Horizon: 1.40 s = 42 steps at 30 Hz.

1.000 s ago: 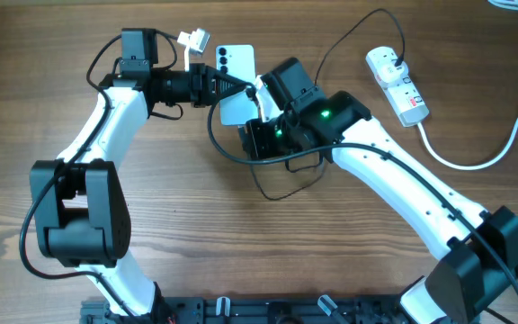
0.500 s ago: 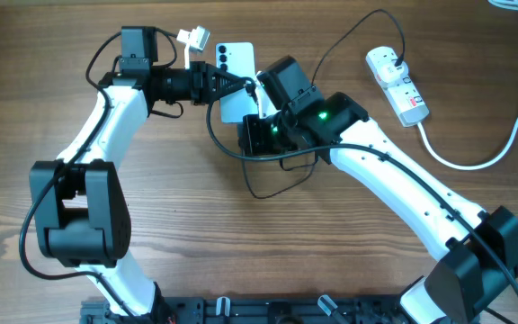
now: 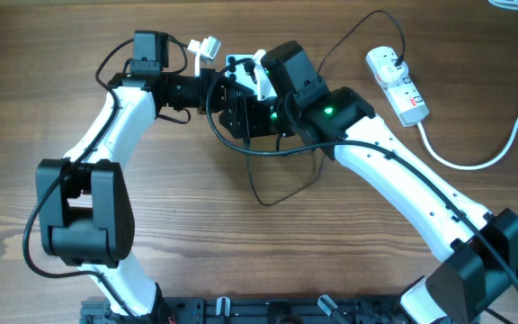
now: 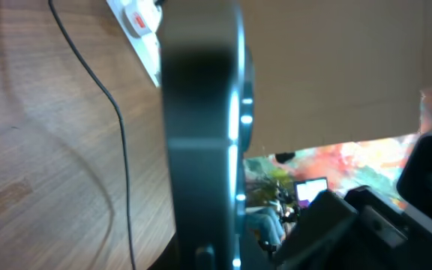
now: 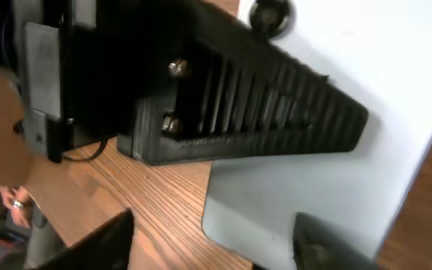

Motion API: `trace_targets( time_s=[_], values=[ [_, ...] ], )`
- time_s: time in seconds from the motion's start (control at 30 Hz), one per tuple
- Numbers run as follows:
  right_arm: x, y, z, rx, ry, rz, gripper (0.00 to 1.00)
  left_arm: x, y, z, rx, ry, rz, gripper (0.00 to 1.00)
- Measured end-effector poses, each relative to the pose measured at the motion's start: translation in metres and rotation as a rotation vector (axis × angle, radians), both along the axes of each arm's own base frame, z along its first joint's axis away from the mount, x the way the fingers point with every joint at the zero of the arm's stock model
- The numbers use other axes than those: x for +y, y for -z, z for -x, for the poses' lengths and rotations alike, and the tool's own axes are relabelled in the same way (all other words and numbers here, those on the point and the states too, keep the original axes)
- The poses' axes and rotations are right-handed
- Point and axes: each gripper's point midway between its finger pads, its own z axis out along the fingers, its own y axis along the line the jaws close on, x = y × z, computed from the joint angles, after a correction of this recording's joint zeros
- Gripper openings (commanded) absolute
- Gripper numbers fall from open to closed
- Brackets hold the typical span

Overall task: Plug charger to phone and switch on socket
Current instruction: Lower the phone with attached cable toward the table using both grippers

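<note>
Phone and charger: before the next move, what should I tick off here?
1. Left pincer shut on the phone: ok.
2. Right pincer open, nothing between its fingers: ok.
3. Plug tip of the charger seated in the phone: cannot tell, the tip is hidden behind the pincers.
4. Charger's far end sitting in the socket: ok.
5. Socket switch on: cannot tell, too small in the overhead view.
6. Right arm free to go to the socket: not ok yet, its pincer is close against the phone's back.
</note>
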Motion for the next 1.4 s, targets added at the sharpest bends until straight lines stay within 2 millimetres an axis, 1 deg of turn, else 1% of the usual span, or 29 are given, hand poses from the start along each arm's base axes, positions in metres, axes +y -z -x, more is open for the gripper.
trace_targets(
  time_s=[0.1,0.27,0.33,0.4,0.47,0.53,0.63,0.7,0.77,0.8,0.9,0.97,1.03,1.07,1.4],
  values=[
    [-0.005,0.007,0.006,0.024,-0.014,0.033,0.76,0.003,0.004,-0.004,0.011,-0.023,-0.023,0.04],
    [-0.018,0.012,0.024,0.086,-0.02,0.083,0.74,0.002,0.003,-0.006,0.033,-0.033,-0.02,0.04],
    [-0.022,0.013,0.031,0.109,-0.023,0.1,0.69,0.002,0.001,-0.008,0.046,-0.042,-0.015,0.04],
    [-0.022,0.015,0.038,0.123,-0.033,0.112,0.65,0.002,-0.001,-0.011,0.062,-0.052,-0.01,0.04],
    [-0.017,0.015,0.043,0.124,-0.046,0.115,0.63,0.002,-0.001,-0.012,0.081,-0.059,-0.007,0.04],
    [-0.013,0.018,0.05,0.133,-0.042,0.134,0.59,0.002,-0.002,-0.012,0.11,-0.066,-0.004,0.04],
    [-0.01,0.021,0.056,0.139,-0.015,0.16,0.56,0.002,-0.002,-0.012,0.142,-0.073,-0.001,0.04],
    [-0.01,0.024,0.057,0.145,0.003,0.168,0.55,0.002,-0.002,-0.012,0.155,-0.076,0.0,0.04],
    [-0.014,0.029,0.055,0.149,0.032,0.185,0.41,0.002,-0.002,-0.012,0.162,-0.077,0.001,0.04],
    [-0.016,0.03,0.054,0.148,0.045,0.192,0.32,0.002,-0.002,-0.012,0.163,-0.076,0.003,0.04],
    [-0.019,0.031,0.05,0.138,0.072,0.205,0.3,0.001,-0.003,-0.011,0.171,-0.073,0.008,0.04],
    [-0.019,0.03,0.048,0.129,0.078,0.204,0.25,0.001,-0.003,-0.011,0.171,-0.07,0.011,0.04],
    [-0.017,0.028,0.044,0.116,0.085,0.192,0.08,0.001,-0.004,-0.01,0.172,-0.067,0.015,0.04],
    [-0.016,0.027,0.043,0.112,0.086,0.191,0.04,0.001,-0.004,-0.01,0.172,-0.066,0.016,0.04],
    [-0.015,0.028,0.042,0.106,0.091,0.185,0.04,0.002,-0.003,-0.007,0.181,-0.06,0.016,0.04]
  ],
)
